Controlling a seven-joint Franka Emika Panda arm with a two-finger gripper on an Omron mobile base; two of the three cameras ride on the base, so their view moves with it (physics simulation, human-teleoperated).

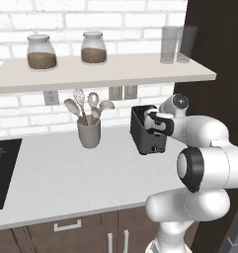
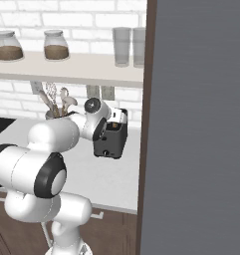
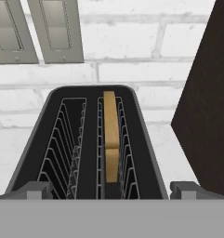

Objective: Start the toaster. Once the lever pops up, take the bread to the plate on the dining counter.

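The dark grey toaster [image 1: 140, 134] stands on the light counter against the brick wall, close to a dark tall cabinet; it also shows as toaster [image 2: 111, 144]. From the hand view I look down into the toaster [image 3: 92, 139]: the tan bread [image 3: 111, 135] stands on edge in the right slot, and the left slot holds nothing. My gripper [image 1: 154, 122] hovers just over the toaster's near end, open, its two fingertips [image 3: 36, 189] spread less wide than the toaster body, and nothing is gripped. The plate and the dining counter are out of view.
A grey utensil cup [image 1: 89, 132] with spoons stands left of the toaster. A black cooktop [image 1: 2, 168] lies at the far left. Above hangs a shelf [image 1: 105, 71] with two jars and two glasses. The dark cabinet side [image 3: 206, 107] rises right beside the toaster.
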